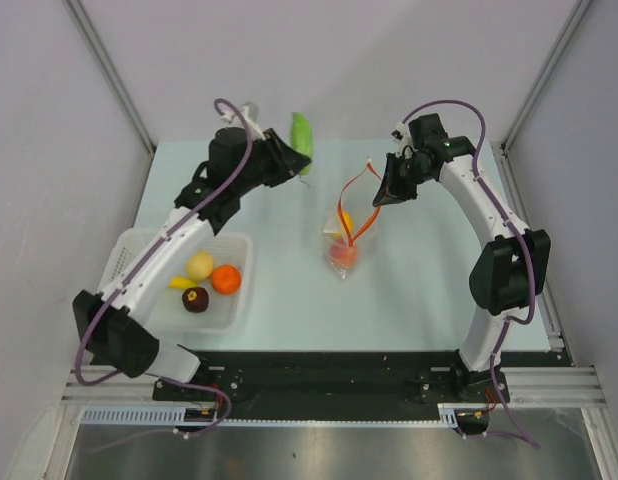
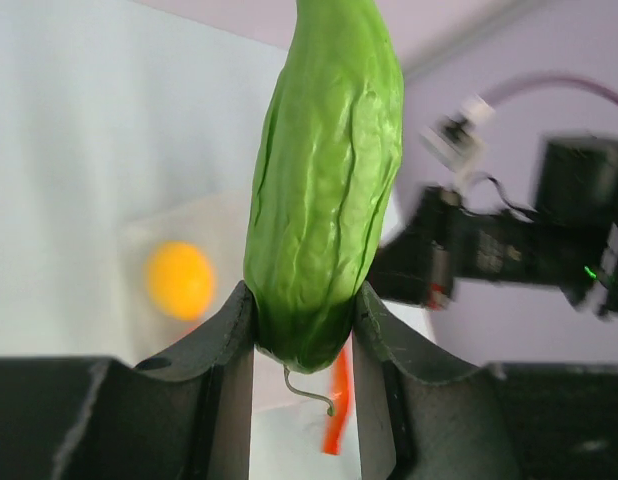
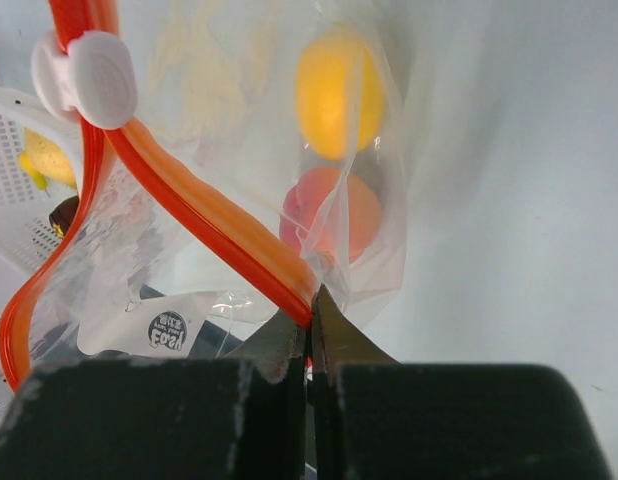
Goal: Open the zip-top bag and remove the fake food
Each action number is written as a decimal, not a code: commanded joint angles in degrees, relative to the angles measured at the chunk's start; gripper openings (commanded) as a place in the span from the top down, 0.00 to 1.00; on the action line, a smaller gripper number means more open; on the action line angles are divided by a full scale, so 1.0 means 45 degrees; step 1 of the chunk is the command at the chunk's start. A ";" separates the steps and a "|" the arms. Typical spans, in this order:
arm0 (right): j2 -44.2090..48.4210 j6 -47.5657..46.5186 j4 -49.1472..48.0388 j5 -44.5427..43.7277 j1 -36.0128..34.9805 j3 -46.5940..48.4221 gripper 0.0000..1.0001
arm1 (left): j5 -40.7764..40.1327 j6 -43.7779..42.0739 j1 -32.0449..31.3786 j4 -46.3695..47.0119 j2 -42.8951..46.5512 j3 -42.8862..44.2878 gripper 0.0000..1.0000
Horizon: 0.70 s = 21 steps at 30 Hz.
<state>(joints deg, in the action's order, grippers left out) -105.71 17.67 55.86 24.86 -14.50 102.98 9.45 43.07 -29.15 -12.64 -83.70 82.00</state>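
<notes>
The clear zip-top bag [image 1: 347,225] hangs open at mid-table, its red-orange zip strip [image 3: 204,225] spread wide. My right gripper [image 1: 382,192] is shut on the strip's edge [image 3: 311,312] and holds the bag up. Inside it sit a yellow-orange fruit [image 3: 334,92] and a peach one [image 3: 334,215]. My left gripper [image 1: 302,165] is shut on a green cucumber-like vegetable [image 2: 324,180], held above the far side of the table, left of the bag. The bag's yellow fruit [image 2: 179,280] shows blurred behind it in the left wrist view.
A white mesh basket [image 1: 129,250] at the left holds an orange [image 1: 226,279], a pale yellow fruit [image 1: 199,265], a dark purple fruit [image 1: 195,299] and a banana [image 1: 181,283]. White walls close the table's back and sides.
</notes>
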 commanded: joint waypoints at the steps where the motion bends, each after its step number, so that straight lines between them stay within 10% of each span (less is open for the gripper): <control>1: 0.0542 -0.0274 -0.0029 0.0099 -0.0039 0.0124 1.00 | -0.5041 -0.0002 0.0499 -0.4584 0.1919 0.0003 1.00; 9: 0.0503 -0.0509 -0.0010 0.0158 -0.0039 0.0046 1.00 | -0.8622 0.0896 0.2100 -0.9337 0.3735 -0.2886 1.00; 21: 0.0620 -0.0685 -0.0107 0.0198 -0.0039 -0.0443 1.00 | -0.6339 0.0488 0.7510 -0.8558 0.2064 -0.5019 1.00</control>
<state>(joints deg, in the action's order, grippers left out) -105.62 15.73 55.86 24.99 -14.50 101.01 -22.57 46.04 -0.21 -53.69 -69.56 58.06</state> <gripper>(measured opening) 0.009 0.387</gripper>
